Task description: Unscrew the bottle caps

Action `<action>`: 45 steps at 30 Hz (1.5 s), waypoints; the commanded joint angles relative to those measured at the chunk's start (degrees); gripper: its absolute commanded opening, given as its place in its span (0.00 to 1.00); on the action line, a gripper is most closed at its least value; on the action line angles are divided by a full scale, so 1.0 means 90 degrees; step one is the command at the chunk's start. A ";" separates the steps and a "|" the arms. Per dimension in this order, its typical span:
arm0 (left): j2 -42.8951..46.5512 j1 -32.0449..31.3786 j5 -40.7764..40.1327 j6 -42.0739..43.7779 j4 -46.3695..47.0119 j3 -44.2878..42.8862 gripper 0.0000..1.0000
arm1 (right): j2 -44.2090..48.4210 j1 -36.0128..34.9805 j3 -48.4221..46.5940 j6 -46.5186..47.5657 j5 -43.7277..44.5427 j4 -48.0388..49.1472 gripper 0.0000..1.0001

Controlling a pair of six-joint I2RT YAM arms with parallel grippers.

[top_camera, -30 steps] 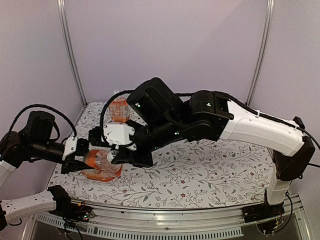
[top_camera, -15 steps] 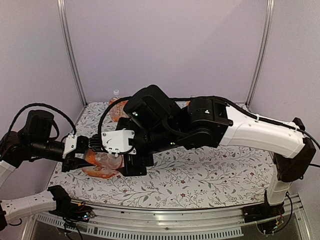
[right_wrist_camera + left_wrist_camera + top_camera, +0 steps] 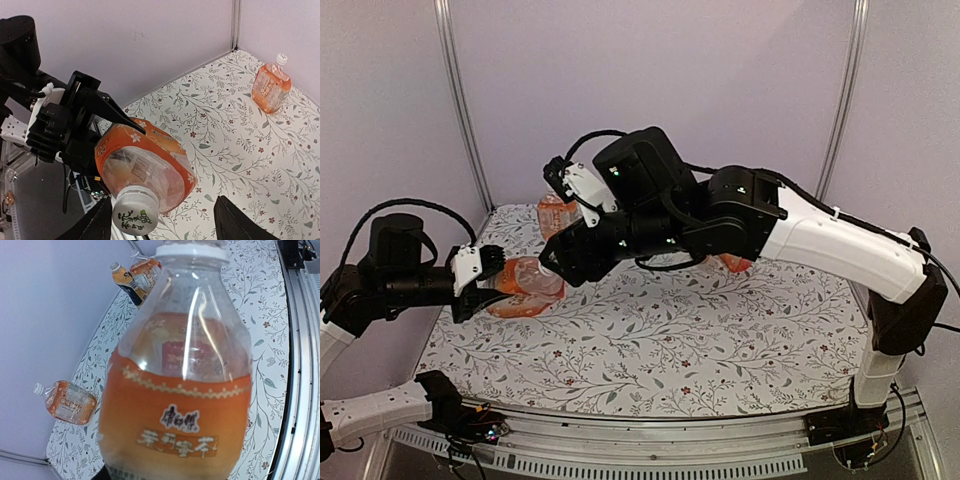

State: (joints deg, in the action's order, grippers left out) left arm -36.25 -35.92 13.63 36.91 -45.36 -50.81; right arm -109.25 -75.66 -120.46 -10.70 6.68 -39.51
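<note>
While the left gripper (image 3: 488, 284) is clamped around the base of a red-labelled bottle (image 3: 145, 165), holding it on a slant above the floral table (image 3: 225, 130), the right gripper (image 3: 162, 223) faces it with its fingers spread wide. The held bottle's white cap (image 3: 134, 214) is on the neck between those fingers, just beside one of them; whether they touch is unclear. Well apart, a second red-labelled bottle (image 3: 271, 85) stands capped near the back corner. A dark-labelled bottle (image 3: 127, 284) shows near the wall.
</note>
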 commanded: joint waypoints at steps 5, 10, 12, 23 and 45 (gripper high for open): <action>0.0034 0.0026 -0.0130 -0.0048 0.0217 0.0080 0.17 | -0.0247 -0.0010 -0.0191 -0.2006 0.0080 -0.0095 0.55; 0.0024 0.0026 -0.0165 -0.0033 0.0233 0.0074 0.17 | -0.0409 -0.0008 -0.0428 -0.2042 -0.0136 -0.0284 0.42; 0.0019 0.0026 -0.0169 -0.0028 0.0228 0.0069 0.17 | -0.0434 -0.0010 -0.0436 -0.2034 -0.0096 -0.0305 0.28; 0.0073 0.0034 0.0722 0.0247 -0.0451 0.0007 0.16 | -0.0273 -0.0366 -0.0253 0.0240 -0.0788 -0.0595 0.00; 0.0042 0.0026 0.2311 0.1579 -0.2399 -0.0205 0.17 | 0.0111 -0.1378 0.0896 0.6214 0.0480 -0.0677 0.00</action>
State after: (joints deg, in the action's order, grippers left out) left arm -36.34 -35.83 33.63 51.33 -63.96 -51.64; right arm -108.12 -88.03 -113.60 40.64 6.70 -41.74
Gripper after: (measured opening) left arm 0.323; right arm 0.258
